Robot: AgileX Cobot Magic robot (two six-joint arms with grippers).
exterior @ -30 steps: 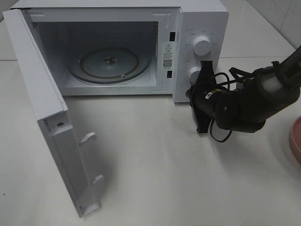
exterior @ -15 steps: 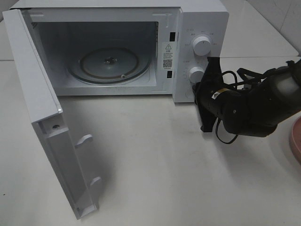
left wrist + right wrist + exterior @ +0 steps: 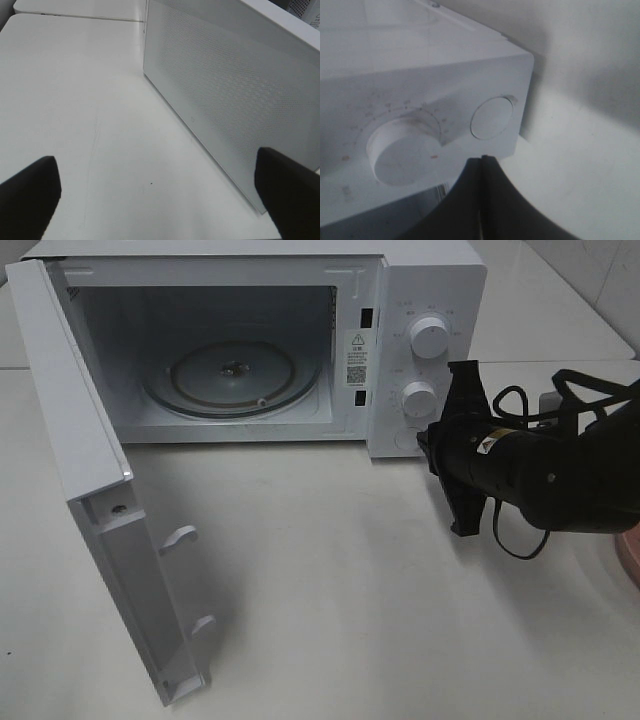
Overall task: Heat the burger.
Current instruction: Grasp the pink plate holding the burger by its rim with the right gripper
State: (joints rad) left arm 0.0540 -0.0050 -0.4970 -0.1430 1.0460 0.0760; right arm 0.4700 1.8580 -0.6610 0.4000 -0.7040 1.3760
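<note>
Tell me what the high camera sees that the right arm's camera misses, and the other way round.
Only the high view: the microwave's open door, glass turntable, upper knob and a pink plate's edge. Only the right wrist view: the round button beside the lower knob, shown clearly, and the shut tips of the right gripper. Both: the control panel, the lower knob and the right gripper.

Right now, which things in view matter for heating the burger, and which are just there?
In play: microwave, open door, turntable, right gripper shut by the round button; burger not in view.
Just there: left gripper, open; pink plate edge; table.
</note>
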